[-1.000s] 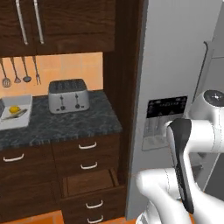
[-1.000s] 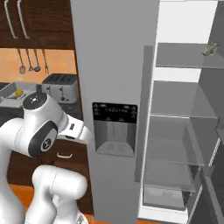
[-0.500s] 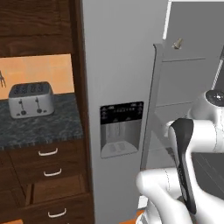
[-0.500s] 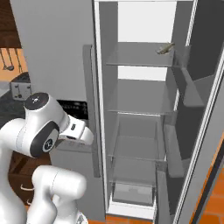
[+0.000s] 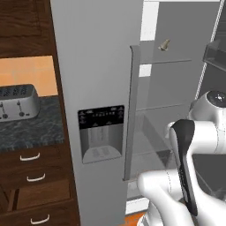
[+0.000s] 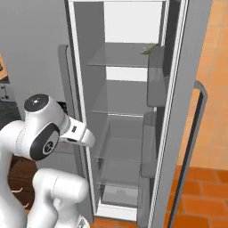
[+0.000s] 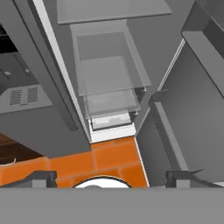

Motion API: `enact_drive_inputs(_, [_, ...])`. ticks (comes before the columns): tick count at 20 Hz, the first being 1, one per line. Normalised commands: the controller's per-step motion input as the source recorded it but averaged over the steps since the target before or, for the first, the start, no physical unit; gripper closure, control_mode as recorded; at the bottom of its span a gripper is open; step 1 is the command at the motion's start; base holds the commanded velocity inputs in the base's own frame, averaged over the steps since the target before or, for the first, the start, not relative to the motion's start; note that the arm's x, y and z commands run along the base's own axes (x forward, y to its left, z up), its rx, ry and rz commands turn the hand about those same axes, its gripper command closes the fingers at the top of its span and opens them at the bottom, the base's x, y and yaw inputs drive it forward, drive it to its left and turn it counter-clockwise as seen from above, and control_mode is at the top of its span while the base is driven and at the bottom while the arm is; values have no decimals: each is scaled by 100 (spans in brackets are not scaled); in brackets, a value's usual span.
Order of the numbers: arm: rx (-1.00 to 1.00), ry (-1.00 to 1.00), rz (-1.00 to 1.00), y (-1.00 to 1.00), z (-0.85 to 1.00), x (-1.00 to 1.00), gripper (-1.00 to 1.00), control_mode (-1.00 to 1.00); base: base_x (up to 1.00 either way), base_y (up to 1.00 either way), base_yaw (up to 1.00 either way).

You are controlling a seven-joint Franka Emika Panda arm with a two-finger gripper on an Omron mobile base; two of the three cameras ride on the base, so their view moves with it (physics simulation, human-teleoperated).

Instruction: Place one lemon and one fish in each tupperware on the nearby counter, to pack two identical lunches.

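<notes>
One small tan fish [image 5: 164,44] lies on the top glass shelf of the open fridge, also seen as the fish [image 6: 146,50] in the right base view. My gripper [image 7: 112,178] is open, its dark fingertips [image 7: 41,177] far apart with nothing between them. It looks down along the fridge's lower shelves to the floor, well below the fish. A strip of the dark marbled counter [image 5: 26,128] shows at the left. The lemons and the tupperware are out of view.
The fridge's right door [image 6: 196,133] stands swung open with bins on its inside. The shut left door carries a dispenser panel [image 5: 100,132] and a long handle [image 5: 131,110]. A toaster [image 5: 15,102] sits on the counter above a half-open drawer [image 5: 39,194]. Orange floor tiles [image 7: 109,157] lie below.
The whole picture has slid left as the base drove right: counter and toaster moved toward the left edge, and the open fridge now faces me. The gripper stays open.
</notes>
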Motion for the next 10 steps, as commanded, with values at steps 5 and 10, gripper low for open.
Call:
enact_drive_inputs(5, [0,0,0,0,0,0,-100,100,56,-21,0])
enact_drive_inputs(10, [0,0,0,0,0,0,-100,100,42,-43,0])
